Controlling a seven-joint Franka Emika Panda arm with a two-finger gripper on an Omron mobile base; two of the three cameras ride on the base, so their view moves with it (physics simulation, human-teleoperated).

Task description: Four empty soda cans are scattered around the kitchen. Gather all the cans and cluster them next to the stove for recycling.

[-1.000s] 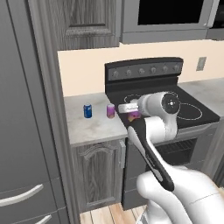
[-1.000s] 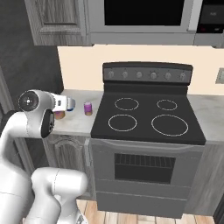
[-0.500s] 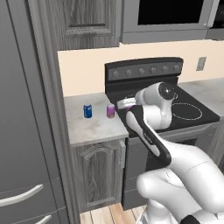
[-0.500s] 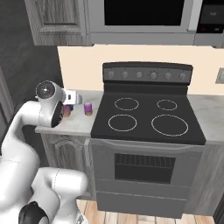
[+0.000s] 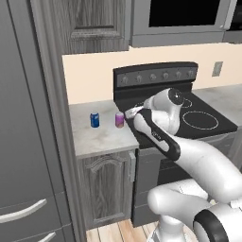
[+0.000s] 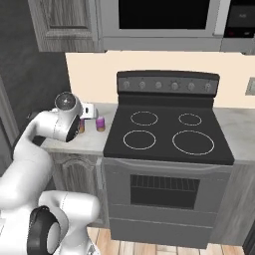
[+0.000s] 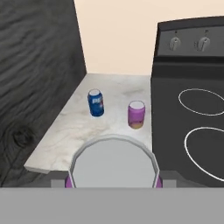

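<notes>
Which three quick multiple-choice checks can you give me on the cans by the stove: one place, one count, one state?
1. Where does the small blue soda can with a white mark stand?
A. On the pale marble counter, left of the black smooth-top stove
B. On a stove burner ring
C. On the plank floor

2. How many cans stand on that counter?
A. One
B. Two
C. Four

3. What are the fingers doing?
A. Open and empty
B. Closed on a purple can with a silvery top
C. Closed on a stove knob

Answers:
1 A: the blue soda can sits on the marble counter beside the stove.
2 B: it and a standing purple can are there.
3 B: the held purple can sits between the fingers in the hand view.
</notes>
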